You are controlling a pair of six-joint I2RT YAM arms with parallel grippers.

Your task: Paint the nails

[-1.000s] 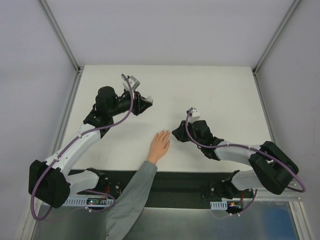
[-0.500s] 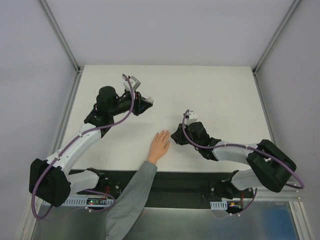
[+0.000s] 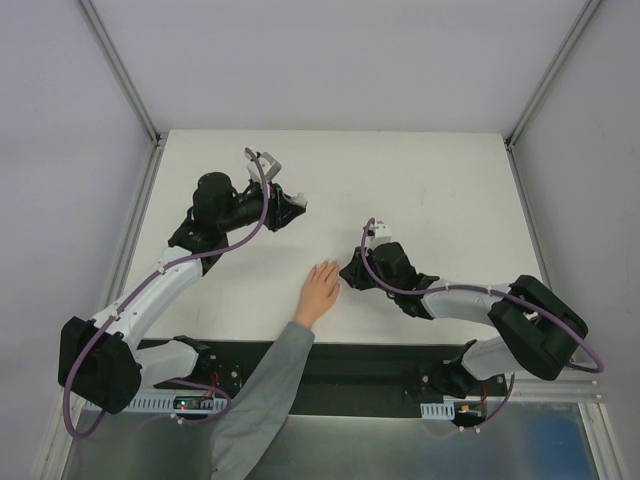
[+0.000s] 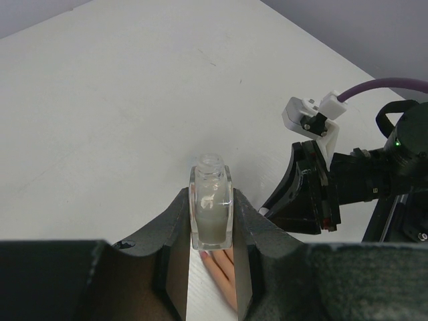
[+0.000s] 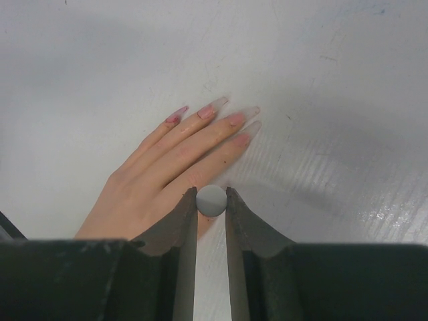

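A pale hand (image 3: 320,290) with a grey sleeve (image 3: 262,390) lies flat on the white table, fingers pointing away. In the right wrist view its long pinkish nails (image 5: 206,110) tip the spread fingers. My right gripper (image 5: 212,195) is shut on a round grey brush cap (image 5: 212,200), seen end-on, just above the hand's near edge; in the top view the right gripper (image 3: 347,272) sits right of the fingertips. My left gripper (image 4: 211,194) is shut on a small translucent whitish bottle (image 4: 211,210), open at the top, held above the table at the back left (image 3: 298,205).
The white table (image 3: 450,190) is walled by grey panels with metal rails at the back corners. The two arm bases stand on a black plate (image 3: 380,365) at the near edge. The right arm's elbow (image 3: 535,325) lies low near the right front.
My right gripper has moved a little left, closer to the hand's fingers. The left arm with the bottle and the hand have stayed still.
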